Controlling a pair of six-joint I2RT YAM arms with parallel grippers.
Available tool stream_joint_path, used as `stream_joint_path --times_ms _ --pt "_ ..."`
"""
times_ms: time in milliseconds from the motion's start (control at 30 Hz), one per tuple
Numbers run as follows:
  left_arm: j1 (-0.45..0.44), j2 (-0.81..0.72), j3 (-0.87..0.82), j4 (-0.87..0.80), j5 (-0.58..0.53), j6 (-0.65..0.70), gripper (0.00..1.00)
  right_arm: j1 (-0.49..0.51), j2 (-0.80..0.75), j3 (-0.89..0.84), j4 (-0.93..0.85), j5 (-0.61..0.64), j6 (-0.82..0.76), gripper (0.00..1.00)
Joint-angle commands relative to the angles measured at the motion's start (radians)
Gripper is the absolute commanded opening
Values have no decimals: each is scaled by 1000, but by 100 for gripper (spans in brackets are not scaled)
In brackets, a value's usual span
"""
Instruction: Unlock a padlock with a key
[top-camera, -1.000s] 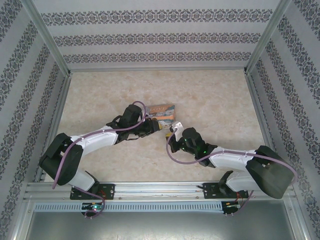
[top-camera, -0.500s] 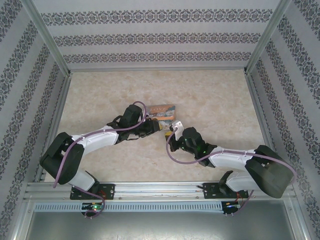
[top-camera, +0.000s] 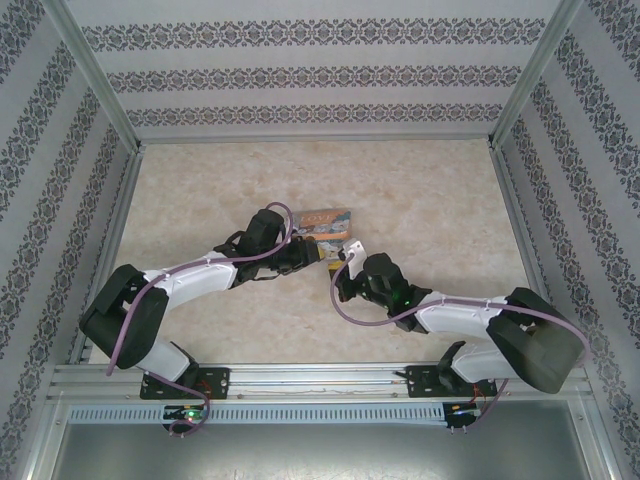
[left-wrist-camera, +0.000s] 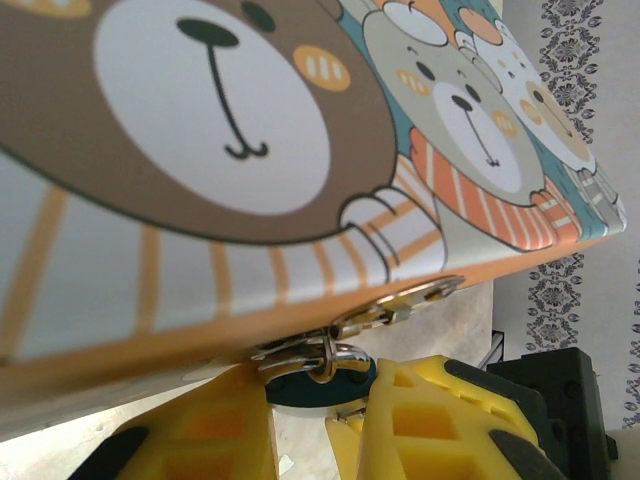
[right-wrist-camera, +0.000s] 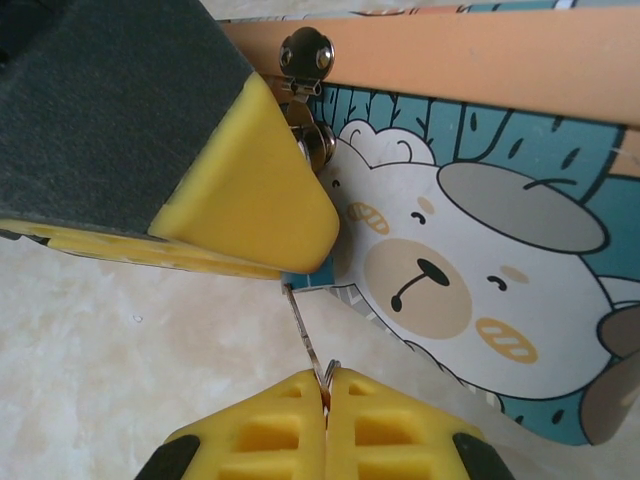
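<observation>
Padlock (left-wrist-camera: 320, 388) is being clamped by its teal body between the yellow pads of the left gripper (left-wrist-camera: 318, 405), lower centre of the left wrist view. Its shackle is threaded through the hasp (left-wrist-camera: 400, 298) on the orange edge of the bear-print box (left-wrist-camera: 220, 150). The lock is likely being pinned this way so it is not being swung on the hasp while the key is being pushed in. Key (right-wrist-camera: 305, 330) is being pinched by its head in the right gripper (right-wrist-camera: 327, 385), jaws fully closed on it, bottom centre of the right wrist view. Its thin shaft is being angled up and left toward the underside of the left finger, where a sliver of teal is showing. Whether the tip is being seated in the keyway or only touched against the body cannot be told, since that spot is being covered by the finger. In the top view both grippers are being held nose to nose at the lower edge of the box, centre of frame, well above the table (top-camera: 420, 190). Judgement: insertion is being attempted, the turn is not yet done, the shackle is not yet released. Risk: the key is being gripped on a very small area, so it could be twisted in the pads if pushed off-axis.
</observation>
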Motion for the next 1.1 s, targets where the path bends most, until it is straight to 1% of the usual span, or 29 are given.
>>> stream_joint_path --times_ms 0,233,600,800,1067 --pt "-10 2 28 62 30 -1 18 4 19 27 29 30 9 0" --pt "-10 3 32 60 31 -1 18 -1 23 27 28 39 6 0" --pt "-10 1 32 58 16 -1 18 -3 -32 -29 -8 38 16 0" --pt "-9 -1 32 57 18 -3 18 -4 -12 -29 -3 28 19 0" --pt "-9 -6 31 54 14 -4 18 -4 35 11 23 15 16 0"
